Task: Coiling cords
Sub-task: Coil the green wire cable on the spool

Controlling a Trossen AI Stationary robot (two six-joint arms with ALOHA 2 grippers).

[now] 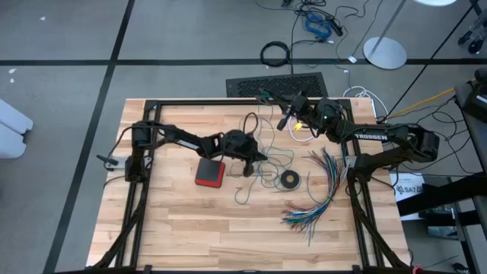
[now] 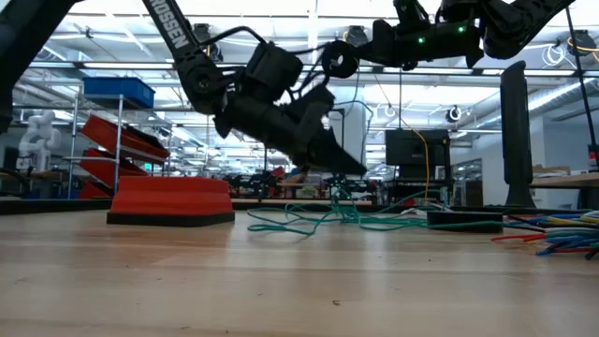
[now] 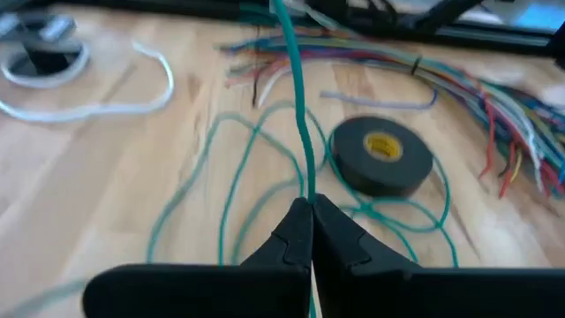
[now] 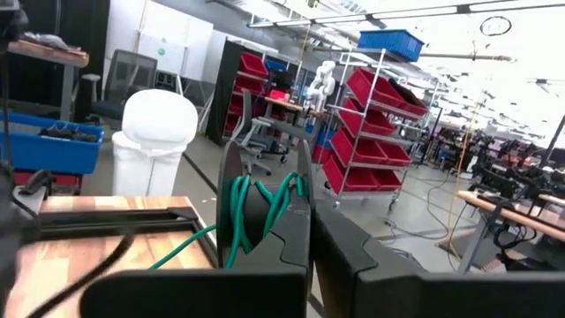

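Observation:
The teal-green cord [image 1: 262, 173] lies in loose loops on the table's middle, and one strand rises toward the far edge. My left gripper [image 3: 311, 205] reaches in from the table's left, low over these loops, and is shut on that strand. My right gripper [image 4: 309, 221] hangs high over the table's far middle [image 1: 286, 122]. It is shut, with several turns of the teal cord [image 4: 258, 205] wound on a black spool at its fingers. The white cord [image 3: 97, 104] lies on the wood, joined to a small round piece [image 3: 42, 55]. My left gripper pinches a single strand of the teal cord [image 3: 306, 187] between its two fingertips, slanting down from the table's left. From the pinch the strand runs fairly straight up toward my right gripper; the rest lies slack on the table. My right gripper carries a black spool wound with several teal turns [image 4: 265, 199] at its free finger ends, lifted clear of the table. One strand [image 4: 181, 247] trails down from the spool.
A black tape ring [image 1: 289, 180] lies just right of the teal loops. A fanned bundle of multicoloured wires [image 1: 319, 190] spreads at the table's right. A red block [image 1: 210, 173] sits below my left arm. The near half of the table [image 1: 190, 236] is mostly bare wood.

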